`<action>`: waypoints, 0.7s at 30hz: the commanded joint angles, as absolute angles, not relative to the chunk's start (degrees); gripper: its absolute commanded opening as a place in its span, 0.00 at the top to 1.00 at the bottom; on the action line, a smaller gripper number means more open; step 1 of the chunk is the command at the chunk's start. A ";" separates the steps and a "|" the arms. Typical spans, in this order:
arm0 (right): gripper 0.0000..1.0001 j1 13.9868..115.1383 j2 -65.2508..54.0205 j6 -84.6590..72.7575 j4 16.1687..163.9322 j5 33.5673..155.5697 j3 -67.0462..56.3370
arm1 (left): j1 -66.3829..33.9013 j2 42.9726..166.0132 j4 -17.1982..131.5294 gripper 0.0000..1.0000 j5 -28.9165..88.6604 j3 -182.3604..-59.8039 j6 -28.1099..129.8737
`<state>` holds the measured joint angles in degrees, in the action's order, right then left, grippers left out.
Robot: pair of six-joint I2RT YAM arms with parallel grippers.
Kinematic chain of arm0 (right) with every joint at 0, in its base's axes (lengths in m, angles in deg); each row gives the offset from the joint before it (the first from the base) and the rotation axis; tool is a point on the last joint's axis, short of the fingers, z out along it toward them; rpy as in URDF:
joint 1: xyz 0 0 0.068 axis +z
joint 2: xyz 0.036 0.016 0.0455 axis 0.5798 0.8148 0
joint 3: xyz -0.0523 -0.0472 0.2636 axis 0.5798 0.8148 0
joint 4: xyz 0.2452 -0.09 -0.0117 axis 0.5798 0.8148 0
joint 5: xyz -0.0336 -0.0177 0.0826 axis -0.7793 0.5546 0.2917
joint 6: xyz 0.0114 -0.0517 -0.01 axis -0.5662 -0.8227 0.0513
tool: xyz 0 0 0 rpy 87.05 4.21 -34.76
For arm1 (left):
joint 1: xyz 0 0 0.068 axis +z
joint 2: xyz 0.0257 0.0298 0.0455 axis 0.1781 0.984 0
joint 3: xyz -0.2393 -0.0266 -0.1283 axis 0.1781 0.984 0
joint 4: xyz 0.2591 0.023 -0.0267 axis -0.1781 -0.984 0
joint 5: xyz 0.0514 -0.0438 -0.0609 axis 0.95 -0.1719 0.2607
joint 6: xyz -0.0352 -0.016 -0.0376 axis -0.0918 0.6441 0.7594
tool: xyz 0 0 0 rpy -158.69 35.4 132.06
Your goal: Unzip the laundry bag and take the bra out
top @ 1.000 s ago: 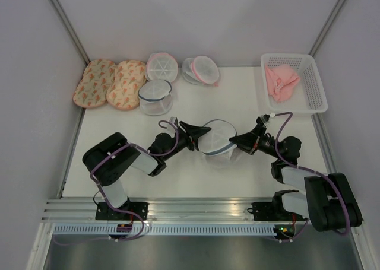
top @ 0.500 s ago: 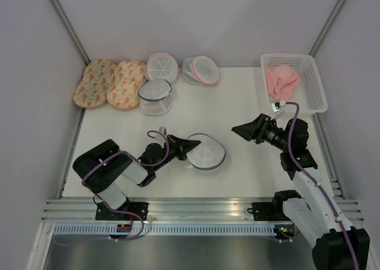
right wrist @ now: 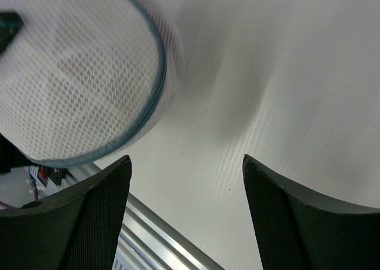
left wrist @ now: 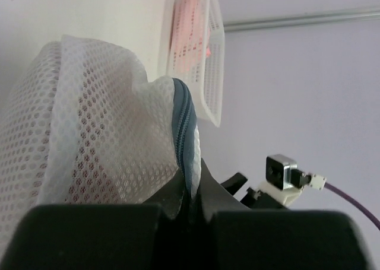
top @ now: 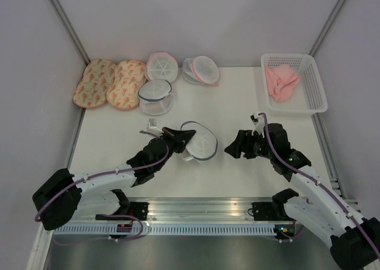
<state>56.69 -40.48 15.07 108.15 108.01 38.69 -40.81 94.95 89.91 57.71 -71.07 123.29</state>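
Top external view: the left gripper (top: 182, 140) has its fingers pressed together. It pinches the dark blue-grey rim of the laundry bag (top: 200, 143). The bag is tilted and sits right at the tip of this gripper, above the white surface (top: 237, 110). The right gripper (top: 230, 152) is on the other side of the bag. It is near the bag but not touching it. Its fingers are spread and nothing is between them.

Far past both grippers, at the back of the surface, lie two peach pads (top: 110, 83). Next to them are two pink-rimmed mesh bags (top: 161, 66) and another blue-rimmed mesh bag (top: 155, 96). Off to the right gripper's side, a white basket (top: 316, 80) holds a pink cloth (top: 280, 83).

Left wrist view: the two black fingers (left wrist: 89, 234) meet on the zipper edge (left wrist: 183, 124) of the bag. White mesh bulges up above them. A dim red patch (left wrist: 83, 178) shows through the mesh holes close to the gripper. I cannot tell if it is the bra.

Right wrist view: the two fingers stand wide apart with bare surface between them. The bag fills the top left corner, ahead of the gripper and off to one side. Its blue rim curves toward the gripper.
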 commanded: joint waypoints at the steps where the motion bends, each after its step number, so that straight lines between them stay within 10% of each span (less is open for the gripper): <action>1: 0.21 64.68 -38.71 16.32 105.28 101.70 37.06 | -44.05 94.03 65.54 0.98 76.09 -79.65 119.72; 21: 0.32 90.09 -22.98 25.47 92.71 89.04 31.79 | -49.51 106.25 53.30 0.98 80.50 -80.38 137.21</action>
<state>87.05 -24.35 24.36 96.29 92.97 35.54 -48.96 105.77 64.34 75.17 -81.29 128.56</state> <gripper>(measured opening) 0.685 0.045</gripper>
